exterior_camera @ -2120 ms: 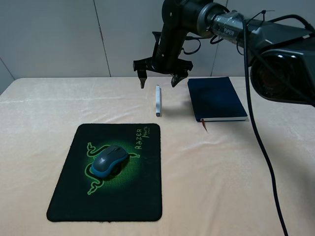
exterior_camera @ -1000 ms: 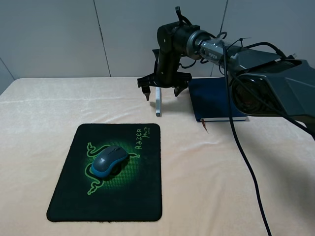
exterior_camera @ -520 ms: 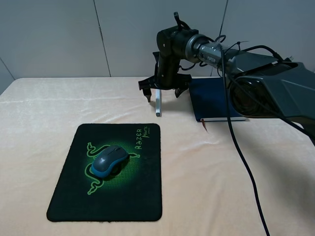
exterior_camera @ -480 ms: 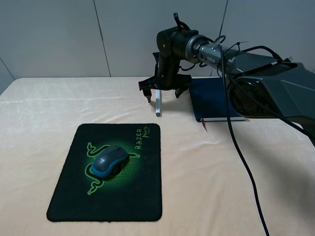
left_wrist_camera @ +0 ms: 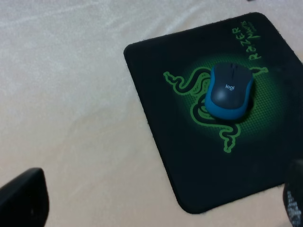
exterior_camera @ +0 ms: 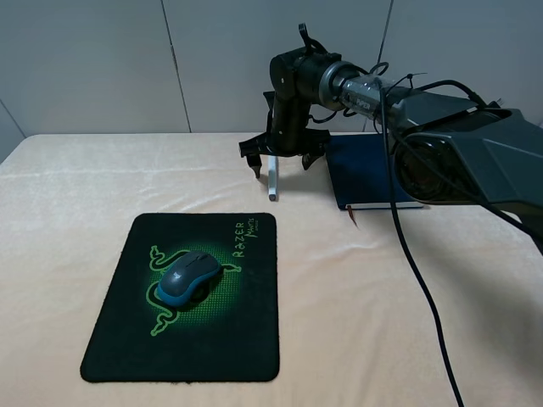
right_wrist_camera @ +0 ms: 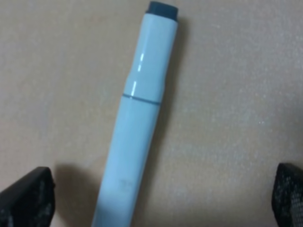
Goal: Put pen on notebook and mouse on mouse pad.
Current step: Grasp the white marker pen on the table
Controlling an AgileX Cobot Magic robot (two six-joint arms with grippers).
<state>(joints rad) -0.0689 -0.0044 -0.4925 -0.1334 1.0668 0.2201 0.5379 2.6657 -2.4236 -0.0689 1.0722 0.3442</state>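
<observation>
Lab: robot arm [exterior_camera: 462,161], cloth-covered table [exterior_camera: 356,297]

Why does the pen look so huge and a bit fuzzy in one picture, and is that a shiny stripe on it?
Right wrist view: the camera sits very close, so the pen fills the picture and looks soft; the white stripe is light glinting off it; the fingertips at the corners are blurred. Exterior high view: sharp, with even light and only faint shadows.

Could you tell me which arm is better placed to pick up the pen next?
The right. Its open gripper straddles the pen, which lies on the table beside the notebook. The left gripper faces the mouse pad, where the mouse sits, with no pen in its view.
</observation>
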